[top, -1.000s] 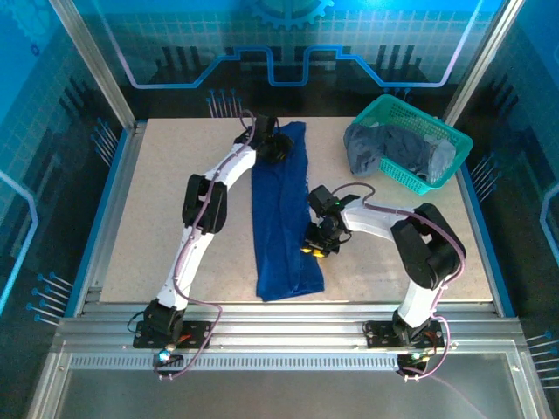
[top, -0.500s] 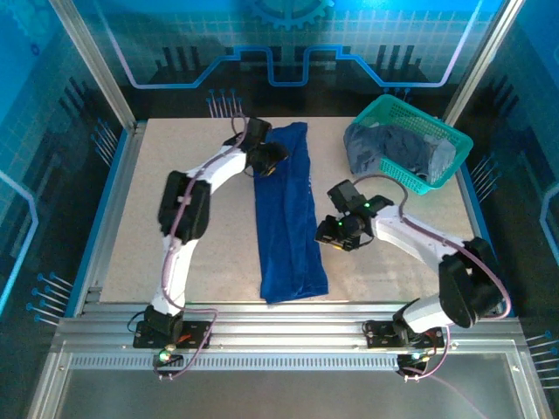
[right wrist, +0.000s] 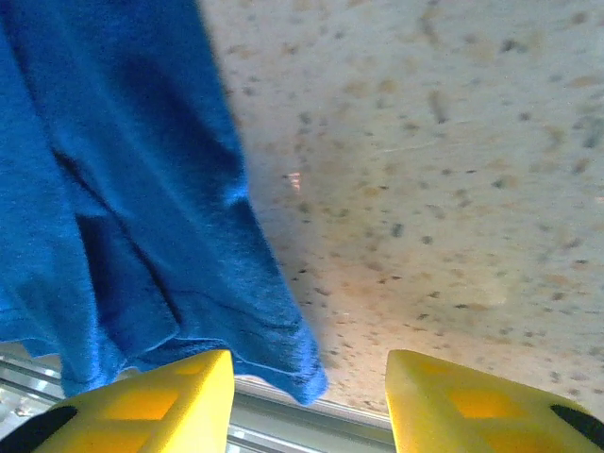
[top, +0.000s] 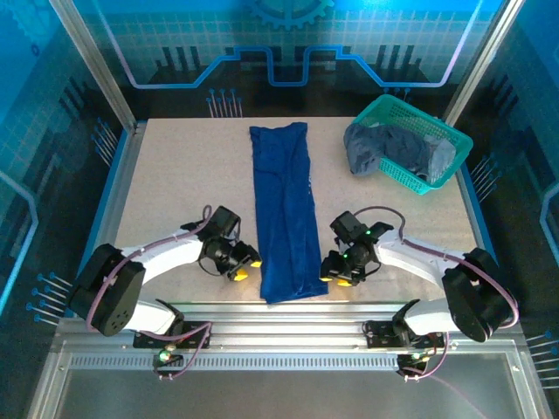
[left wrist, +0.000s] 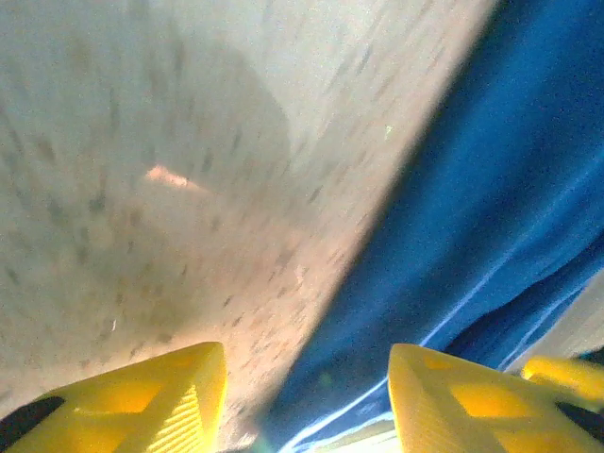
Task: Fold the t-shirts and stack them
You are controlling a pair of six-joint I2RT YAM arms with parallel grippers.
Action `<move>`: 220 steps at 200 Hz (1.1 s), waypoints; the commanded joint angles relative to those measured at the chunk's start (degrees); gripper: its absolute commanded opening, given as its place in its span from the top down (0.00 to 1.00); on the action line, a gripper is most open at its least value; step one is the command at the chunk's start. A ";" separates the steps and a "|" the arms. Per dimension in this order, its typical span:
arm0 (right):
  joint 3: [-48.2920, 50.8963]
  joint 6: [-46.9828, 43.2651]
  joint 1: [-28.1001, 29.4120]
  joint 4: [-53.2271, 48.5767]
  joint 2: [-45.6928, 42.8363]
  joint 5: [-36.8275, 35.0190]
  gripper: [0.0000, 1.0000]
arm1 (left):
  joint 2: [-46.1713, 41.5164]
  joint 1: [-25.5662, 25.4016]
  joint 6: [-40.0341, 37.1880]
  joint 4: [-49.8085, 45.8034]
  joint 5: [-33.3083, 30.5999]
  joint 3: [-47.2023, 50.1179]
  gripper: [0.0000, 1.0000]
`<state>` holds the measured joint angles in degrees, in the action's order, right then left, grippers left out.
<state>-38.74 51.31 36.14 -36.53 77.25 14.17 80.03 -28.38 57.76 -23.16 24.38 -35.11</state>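
Both jaws dropped back beside near hem (top: pixel 293 293), spread, empty; blue t-shirt (top: pixel 284 205) lies long, narrow.

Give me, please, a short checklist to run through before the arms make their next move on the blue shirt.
1. Left gripper open and empty: ok.
2. Right gripper open and empty: ok.
3. Grippers flank the near end of the blue t-shirt, one on each side: ok.
4. Shirt lies as one long flat strip on the table: ok, with slight creases at the near end.
5. Near hem fully on the table: cannot tell; it reaches the edge.
6. Grey-blue shirts sit in the basket, apart from the strip: ok.
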 commanded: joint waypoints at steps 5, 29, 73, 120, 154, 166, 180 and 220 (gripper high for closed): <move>1.98 3.62 0.89 3.16 1.36 0.53 0.53 | -2.23 -2.71 1.69 4.04 5.27 2.80 0.55; 0.19 1.73 0.82 3.88 6.24 2.63 0.54 | -2.07 -7.67 7.48 8.08 2.98 4.52 0.56; -3.29 -1.76 0.58 4.79 12.07 6.49 0.60 | 1.48 -17.55 15.31 11.67 -4.34 3.82 0.60; -4.52 0.41 2.18 5.04 11.66 6.99 0.62 | 4.24 -20.30 16.11 10.97 -8.69 2.29 0.75; -5.83 1.85 2.62 4.63 11.87 7.10 0.63 | 4.32 -20.31 15.01 10.99 -9.49 0.81 0.92; -6.09 2.40 2.79 3.73 11.69 6.75 0.63 | 3.34 -20.23 14.32 9.39 -10.05 -0.06 0.99; -5.70 3.43 3.29 3.53 11.28 6.26 0.62 | 2.46 -20.23 13.65 8.23 -10.21 -0.63 1.00; -5.77 5.64 5.47 3.51 10.80 5.40 0.61 | 0.78 -20.23 13.52 7.27 -8.95 0.16 1.00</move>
<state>-43.53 54.83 39.97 -33.80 87.94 18.52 82.17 -48.27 72.05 -15.51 16.25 -34.37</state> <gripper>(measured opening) 0.388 0.052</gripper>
